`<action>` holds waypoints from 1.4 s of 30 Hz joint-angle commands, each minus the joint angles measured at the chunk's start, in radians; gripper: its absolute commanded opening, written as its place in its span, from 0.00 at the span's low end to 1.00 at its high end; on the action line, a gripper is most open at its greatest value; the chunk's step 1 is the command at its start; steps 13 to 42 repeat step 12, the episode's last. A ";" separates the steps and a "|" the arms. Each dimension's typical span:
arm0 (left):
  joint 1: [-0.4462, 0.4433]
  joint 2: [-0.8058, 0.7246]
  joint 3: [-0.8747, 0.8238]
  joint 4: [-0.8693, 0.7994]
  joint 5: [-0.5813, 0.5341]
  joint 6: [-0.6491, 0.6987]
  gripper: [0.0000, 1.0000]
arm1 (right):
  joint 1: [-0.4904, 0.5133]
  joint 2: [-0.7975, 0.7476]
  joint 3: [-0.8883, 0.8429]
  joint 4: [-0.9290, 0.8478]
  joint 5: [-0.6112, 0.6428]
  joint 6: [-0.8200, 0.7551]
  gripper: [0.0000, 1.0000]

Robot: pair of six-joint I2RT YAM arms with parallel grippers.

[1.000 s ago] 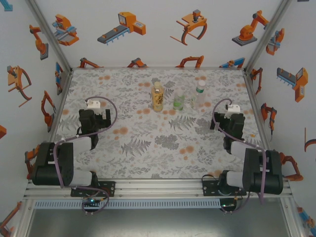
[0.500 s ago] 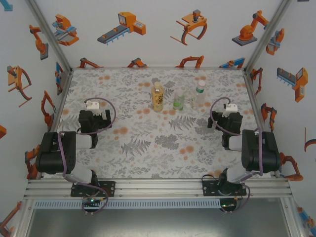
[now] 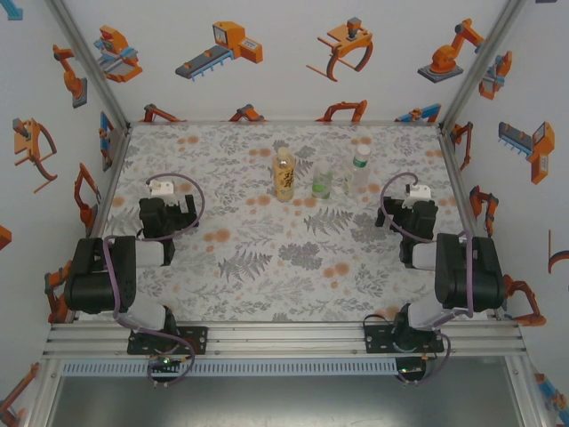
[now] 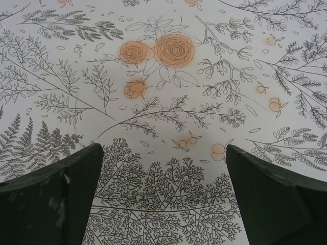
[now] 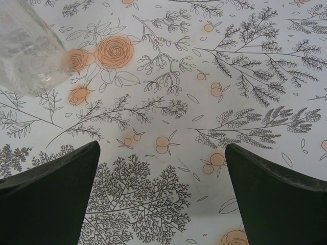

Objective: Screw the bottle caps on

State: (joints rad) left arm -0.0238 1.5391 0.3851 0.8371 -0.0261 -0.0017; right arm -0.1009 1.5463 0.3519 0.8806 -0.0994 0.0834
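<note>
We start with the table (image 3: 222,294). The near half of its flowered cloth is bare, which gives both arms room to swing in. The left arm (image 3: 111,280) and right arm (image 3: 462,276) sit folded low at the sides. We read this as a ready pose, kept well apart from the work so nothing gets knocked.

The bottles stand upright in a row at the far middle, necks up as capping requires. The amber bottle (image 3: 284,178) is on the left, the green-label bottle (image 3: 322,184) is just beside it, and the plain bottle (image 3: 359,176) is on the right.

The left gripper (image 4: 163,150) hangs over bare cloth with its jaws spread wide and nothing between them. The right gripper (image 5: 162,147) is spread just as wide and is also empty. A clear base (image 5: 28,51), likely the plain bottle's, lies up and left of the right gripper's fingers, apart from them.

The caps seem to sit on the necks already: a pale cap (image 3: 284,152) on the amber bottle and a white cap (image 3: 361,151) on the plain one. The middle bottle's cap is too small for us to make out. We cannot tell whether any cap is threaded tight or merely resting there.
</note>
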 commanded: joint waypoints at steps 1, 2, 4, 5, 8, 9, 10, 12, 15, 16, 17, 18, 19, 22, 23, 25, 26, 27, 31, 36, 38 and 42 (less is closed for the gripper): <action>0.002 0.001 0.021 0.000 -0.002 -0.020 0.97 | -0.005 -0.002 0.018 0.026 0.000 0.015 0.99; 0.002 0.001 0.020 -0.001 -0.003 -0.020 0.97 | -0.005 -0.002 0.019 0.026 -0.005 0.014 0.99; 0.002 0.000 0.020 0.000 -0.003 -0.021 0.97 | -0.005 -0.002 0.018 0.026 -0.005 0.015 0.99; 0.002 0.001 0.020 0.000 -0.002 -0.021 0.97 | -0.006 -0.002 0.017 0.026 -0.005 0.014 0.99; 0.002 0.001 0.020 0.000 -0.002 -0.021 0.97 | 0.000 -0.002 0.022 0.015 -0.005 0.005 0.99; 0.002 0.000 0.020 -0.001 -0.002 -0.020 0.97 | 0.005 -0.001 0.029 0.003 0.000 0.001 0.99; 0.002 0.000 0.020 0.000 -0.002 -0.021 0.97 | 0.006 -0.002 0.032 0.000 0.001 -0.002 0.99; 0.002 0.001 0.020 -0.001 -0.002 -0.021 0.97 | 0.006 -0.004 0.024 0.007 0.005 -0.001 0.99; 0.002 0.001 0.020 -0.001 -0.002 -0.021 0.97 | 0.006 -0.004 0.024 0.007 0.005 -0.001 0.99; 0.002 0.001 0.020 -0.001 -0.002 -0.021 0.97 | 0.006 -0.004 0.024 0.007 0.005 -0.001 0.99; 0.002 0.001 0.020 -0.001 -0.002 -0.021 0.97 | 0.006 -0.004 0.024 0.007 0.005 -0.001 0.99; 0.002 0.001 0.020 -0.001 -0.002 -0.021 0.97 | 0.006 -0.004 0.024 0.007 0.005 -0.001 0.99; 0.002 0.001 0.020 -0.001 -0.002 -0.021 0.97 | 0.006 -0.004 0.024 0.007 0.005 -0.001 0.99; 0.002 0.001 0.020 -0.001 -0.002 -0.021 0.97 | 0.006 -0.004 0.024 0.007 0.005 -0.001 0.99; 0.002 0.001 0.020 -0.001 -0.002 -0.021 0.97 | 0.006 -0.004 0.024 0.007 0.005 -0.001 0.99; 0.002 0.001 0.020 -0.001 -0.002 -0.021 0.97 | 0.006 -0.004 0.024 0.007 0.005 -0.001 0.99; 0.002 0.001 0.020 -0.001 -0.002 -0.021 0.97 | 0.006 -0.004 0.024 0.007 0.005 -0.001 0.99; 0.002 0.001 0.020 -0.001 -0.002 -0.021 0.97 | 0.006 -0.004 0.024 0.007 0.005 -0.001 0.99; 0.002 0.001 0.020 -0.001 -0.002 -0.021 0.97 | 0.006 -0.004 0.024 0.007 0.005 -0.001 0.99; 0.002 0.001 0.020 -0.001 -0.002 -0.021 0.97 | 0.006 -0.004 0.024 0.007 0.005 -0.001 0.99; 0.002 0.001 0.020 -0.001 -0.002 -0.021 0.97 | 0.006 -0.004 0.024 0.007 0.005 -0.001 0.99; 0.002 0.001 0.020 -0.001 -0.002 -0.021 0.97 | 0.006 -0.004 0.024 0.007 0.005 -0.001 0.99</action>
